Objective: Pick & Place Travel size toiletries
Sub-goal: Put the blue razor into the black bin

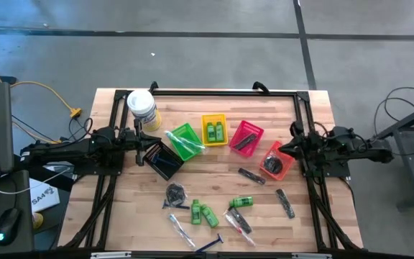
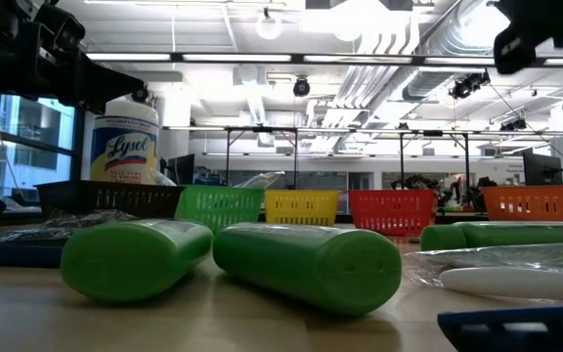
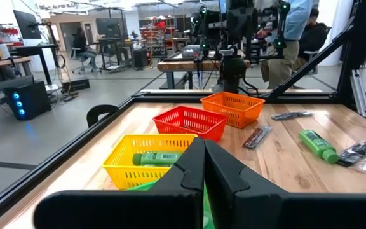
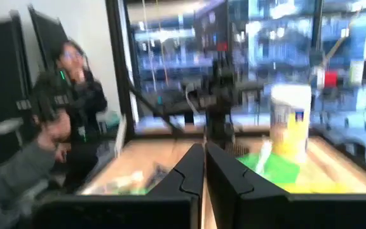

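Baskets point(image 1: 216, 129) in row mid-table; toiletries point(image 1: 208, 214) scattered nearer front edge.

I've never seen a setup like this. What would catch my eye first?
Probably the row of small plastic baskets across the wooden table: black, green, yellow, red and orange. Next, the bright green mini bottles scattered nearer the front edge. Two dark arms are at the sides, left gripper and right gripper shut.

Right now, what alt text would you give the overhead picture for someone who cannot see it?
Two dark robot arms are at either side of a wooden table, the left gripper and right gripper both shut and empty. Five small baskets sit in an arc across the middle, beside a white tub. Green mini bottles, tubes and combs lie scattered nearer the front.
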Robot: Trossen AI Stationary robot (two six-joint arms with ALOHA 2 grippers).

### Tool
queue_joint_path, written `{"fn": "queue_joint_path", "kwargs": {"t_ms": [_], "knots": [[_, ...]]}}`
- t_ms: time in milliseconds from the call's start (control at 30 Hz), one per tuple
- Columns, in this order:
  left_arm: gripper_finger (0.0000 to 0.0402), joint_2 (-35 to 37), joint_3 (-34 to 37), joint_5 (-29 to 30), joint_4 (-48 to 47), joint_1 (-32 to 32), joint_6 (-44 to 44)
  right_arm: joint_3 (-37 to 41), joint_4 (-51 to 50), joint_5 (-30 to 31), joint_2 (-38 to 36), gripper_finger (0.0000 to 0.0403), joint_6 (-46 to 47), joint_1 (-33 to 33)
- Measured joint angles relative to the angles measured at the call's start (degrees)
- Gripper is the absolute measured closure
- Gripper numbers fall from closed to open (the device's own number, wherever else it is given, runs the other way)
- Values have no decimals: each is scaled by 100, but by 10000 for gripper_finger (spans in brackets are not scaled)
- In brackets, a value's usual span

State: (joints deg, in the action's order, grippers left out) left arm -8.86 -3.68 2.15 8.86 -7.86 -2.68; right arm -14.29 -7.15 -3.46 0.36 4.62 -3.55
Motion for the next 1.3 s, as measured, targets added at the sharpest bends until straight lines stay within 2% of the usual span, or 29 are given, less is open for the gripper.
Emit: {"fn": "queue_joint_path", "kwargs": {"t_ms": [333, 700, 867, 1133, 1300], "knots": [[402, 0, 0, 2, 2, 0, 0, 268, -200, -84, 65, 394, -2, 0], [402, 0, 0, 2, 2, 0, 0, 775, -212, 260, 76, 394, 37, 22], [402, 0, 0, 1, 4, 0, 0, 1075, 22, -36, 81, 394, 9, 17], [402, 0, 0, 0, -4, 0, 11, 1104, 161, -33, 85, 394, -16, 17], [402, -4, 0, 1, -276, 0, 565, 1104, 158, 4, 85, 394, 26, 17]]}}
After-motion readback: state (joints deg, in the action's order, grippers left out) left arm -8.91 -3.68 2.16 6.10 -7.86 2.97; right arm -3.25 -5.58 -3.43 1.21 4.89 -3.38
